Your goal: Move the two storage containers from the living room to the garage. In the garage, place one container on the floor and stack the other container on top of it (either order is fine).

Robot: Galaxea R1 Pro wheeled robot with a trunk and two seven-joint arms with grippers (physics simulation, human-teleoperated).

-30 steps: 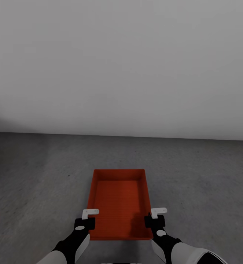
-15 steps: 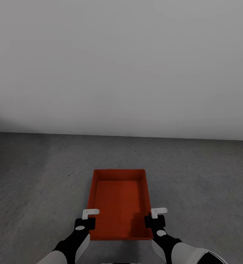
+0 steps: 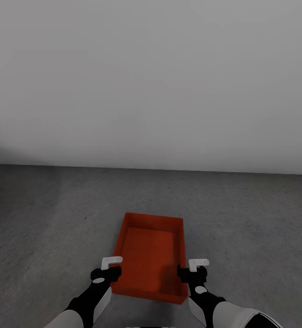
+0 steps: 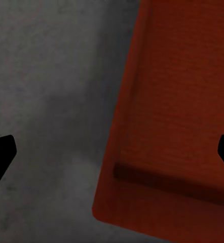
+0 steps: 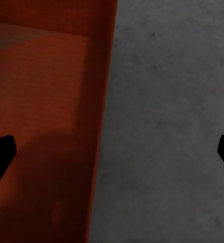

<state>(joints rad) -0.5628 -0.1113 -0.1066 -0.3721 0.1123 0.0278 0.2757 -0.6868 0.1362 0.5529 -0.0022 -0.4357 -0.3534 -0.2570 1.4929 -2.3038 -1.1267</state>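
Note:
One orange-red storage container (image 3: 151,255) lies on the dark grey garage floor (image 3: 41,218), turned slightly askew. My left gripper (image 3: 106,273) is at its near left corner and my right gripper (image 3: 191,274) at its near right corner. In the left wrist view the container (image 4: 178,101) passes between the wide-apart black fingertips (image 4: 0,152) without touching them. In the right wrist view the container's side wall (image 5: 99,126) likewise runs between spread fingertips (image 5: 0,152). Both grippers are open and hold nothing. The second container is out of view.
A plain white-grey wall (image 3: 151,82) stands ahead, meeting the floor just beyond the container. Bare concrete-like floor stretches to both sides of the container.
The container has dropped lower from between the grippers, sits smaller in the head view and has twisted a little. The arms have barely moved.

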